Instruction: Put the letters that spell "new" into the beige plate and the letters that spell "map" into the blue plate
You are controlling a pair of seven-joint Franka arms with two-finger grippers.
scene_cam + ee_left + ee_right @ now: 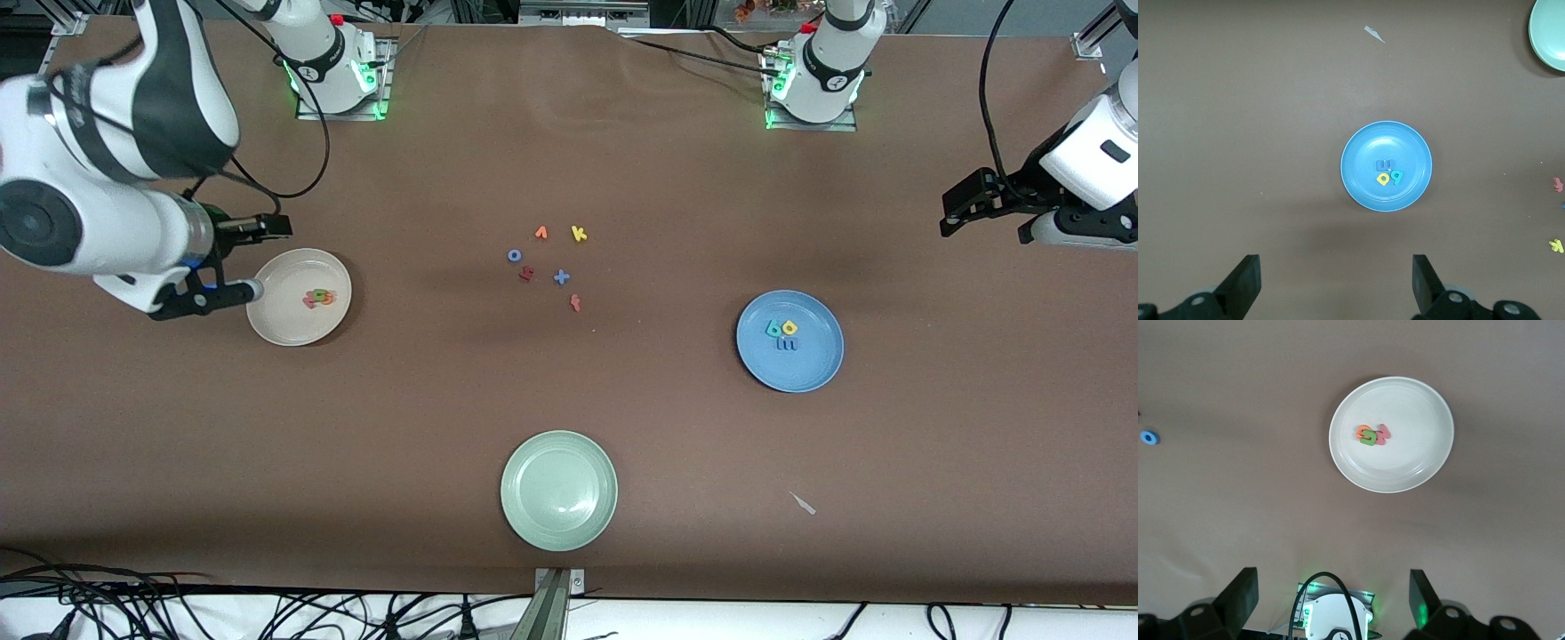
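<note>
The beige plate [283, 331] [1418, 470] lies toward the right arm's end of the table. In it, huddled together, are the green n [1369, 440], the orange e [1363, 431] and the salmon w [1383, 434]. My right gripper [269, 259] [1333, 593] hangs open and empty over that plate's rim. The blue plate [813, 369] [1361, 157] lies toward the left arm's end and holds the blue m [1386, 165], the yellow a [1383, 179] and the teal p [1396, 177]. High over the table's end by that plate, my left gripper [987, 218] [1336, 280] is open and empty.
Loose letters lie mid-table: an orange v [541, 233], a yellow k [579, 234], a blue o [514, 255], a dark red letter [526, 274], a blue x [561, 277] and a salmon one [575, 303]. A pale green plate [558, 524] sits near the front edge, a paper scrap [805, 504] beside it.
</note>
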